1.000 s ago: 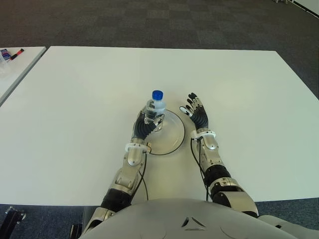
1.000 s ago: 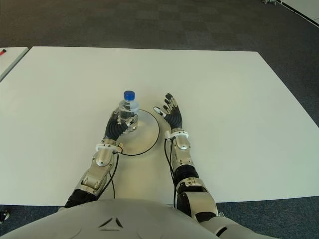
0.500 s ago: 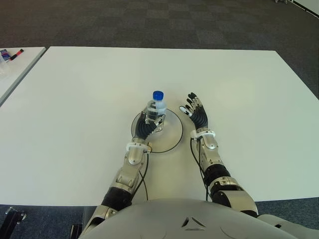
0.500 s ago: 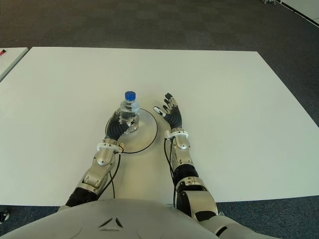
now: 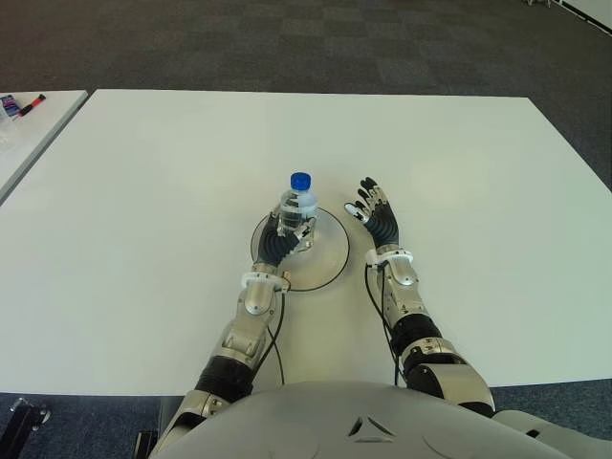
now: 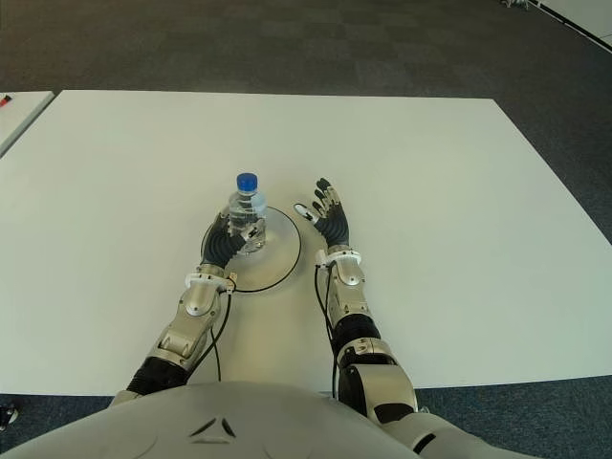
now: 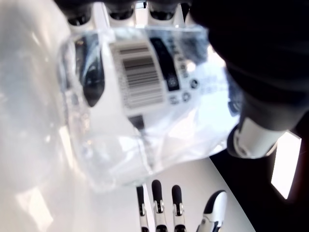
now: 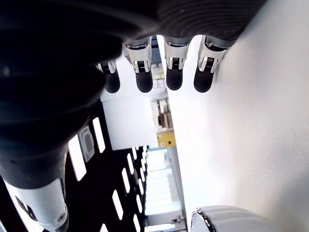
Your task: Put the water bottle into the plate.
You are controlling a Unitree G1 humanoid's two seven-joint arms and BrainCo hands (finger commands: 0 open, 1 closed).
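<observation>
A clear water bottle (image 5: 295, 204) with a blue cap (image 5: 300, 180) stands upright over the far left part of the round plate (image 5: 327, 256). My left hand (image 5: 285, 239) is shut on the bottle's lower body, fingers wrapped round it. In the left wrist view the bottle's label (image 7: 145, 82) fills the picture between my fingers (image 7: 118, 9) and thumb. The hand hides the bottle's base, so I cannot tell whether it touches the plate. My right hand (image 5: 380, 216) shows just right of the plate, fingers (image 8: 145, 77) spread and holding nothing.
The white table (image 5: 478, 191) stretches wide on all sides of the plate. A second white table (image 5: 29, 124) stands at the far left with small items (image 5: 19, 103) on it. Dark carpet (image 5: 316, 38) lies beyond the far edge.
The plate has shifted a little to the left, and my left hand with the bottle has moved slightly left with it. The right hand has stayed put.
</observation>
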